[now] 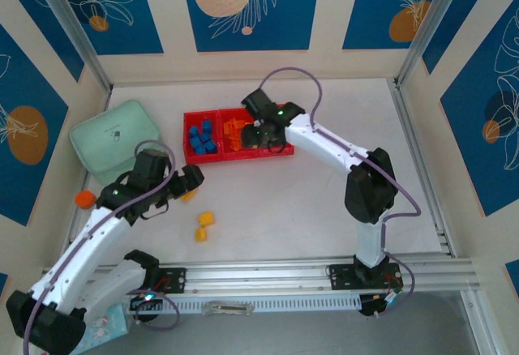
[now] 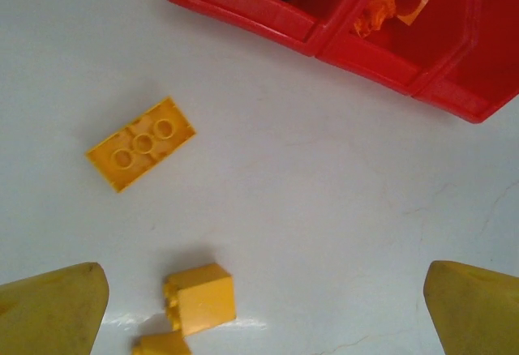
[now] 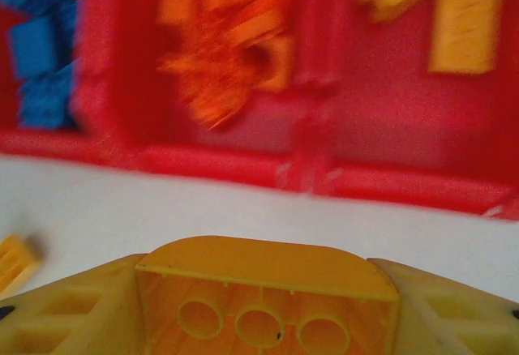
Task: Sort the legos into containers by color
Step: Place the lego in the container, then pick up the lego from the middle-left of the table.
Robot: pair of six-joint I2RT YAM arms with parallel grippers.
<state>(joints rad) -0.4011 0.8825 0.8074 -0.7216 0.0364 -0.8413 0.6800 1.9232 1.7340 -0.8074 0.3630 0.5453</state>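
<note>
- The right claw (image 1: 266, 134) pinches a yellow brick (image 3: 268, 270), hollow side to the camera, near the front wall of the red tray (image 3: 219, 164), roughly in line with the divider between the orange pile (image 3: 219, 55) and the sorted yellow bricks (image 3: 458, 27) in the right compartment
- Released there, it could land among the orange pieces or drop short onto the bench (image 3: 162, 209)
- The left claw (image 2: 263, 310) is spread wide near two small yellow bricks (image 2: 199, 300) that touch each other; closing on one could shove its neighbour
- The flat yellow brick (image 2: 142, 144) lies underside up and low, so fingers may slide off it
- Blue bricks (image 1: 201, 139) sit in the left compartment
</note>
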